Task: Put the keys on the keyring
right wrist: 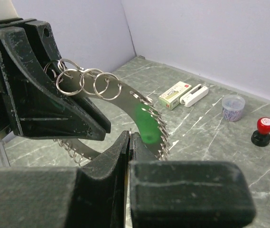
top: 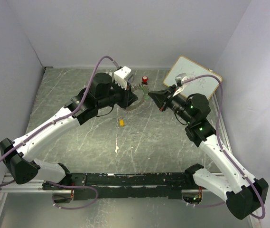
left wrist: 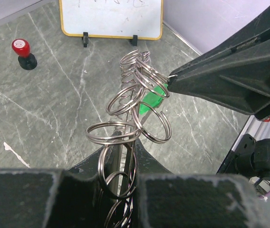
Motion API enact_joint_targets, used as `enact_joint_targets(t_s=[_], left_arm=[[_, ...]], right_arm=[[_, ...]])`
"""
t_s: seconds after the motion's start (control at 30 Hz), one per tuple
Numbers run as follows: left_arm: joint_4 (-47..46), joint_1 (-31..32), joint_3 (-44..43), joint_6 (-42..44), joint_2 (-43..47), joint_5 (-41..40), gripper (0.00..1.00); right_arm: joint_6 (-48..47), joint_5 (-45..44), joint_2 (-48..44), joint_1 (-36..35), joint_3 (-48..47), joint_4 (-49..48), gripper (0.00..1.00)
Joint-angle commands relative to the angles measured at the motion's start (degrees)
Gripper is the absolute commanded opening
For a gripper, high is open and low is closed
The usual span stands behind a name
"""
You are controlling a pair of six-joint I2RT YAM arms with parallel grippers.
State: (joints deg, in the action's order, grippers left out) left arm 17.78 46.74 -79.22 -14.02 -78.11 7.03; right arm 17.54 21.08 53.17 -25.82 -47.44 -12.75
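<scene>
The keyring [left wrist: 134, 102] is bright, polished silvery metal, its small split rings glossy. The green key [left wrist: 153, 99] has a smooth, plastic-looking head. Both the left gripper [left wrist: 125, 154] and right gripper [left wrist: 172, 81] are matt black plastic, scuffed pale at the edges. The bench [left wrist: 54, 109] is smooth, faintly shiny, marble-veined grey.

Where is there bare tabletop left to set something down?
Widest free patch: front centre, between the left arm, right arm, the yellow key and the base rail. Another lies back left, between left arm and side wall. Crowded: back centre, around keyring, green key, red stamp, whiteboard.
</scene>
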Motion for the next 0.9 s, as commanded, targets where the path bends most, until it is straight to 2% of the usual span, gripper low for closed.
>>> enact_joint_targets(t_s=[0.0,0.87], left_arm=[[-3.17,0.69,-0.41,-0.79,-0.11,-1.73,0.07],[-2.84,2.06,-0.76,-0.22,-0.11,-1.32,0.07]], right_arm=[[-1.15,-1.20,0.83,0.16,-2.38,-2.47,0.00],[-0.37,-2.54,1.94,0.16,-2.42,-4.87,0.00]])
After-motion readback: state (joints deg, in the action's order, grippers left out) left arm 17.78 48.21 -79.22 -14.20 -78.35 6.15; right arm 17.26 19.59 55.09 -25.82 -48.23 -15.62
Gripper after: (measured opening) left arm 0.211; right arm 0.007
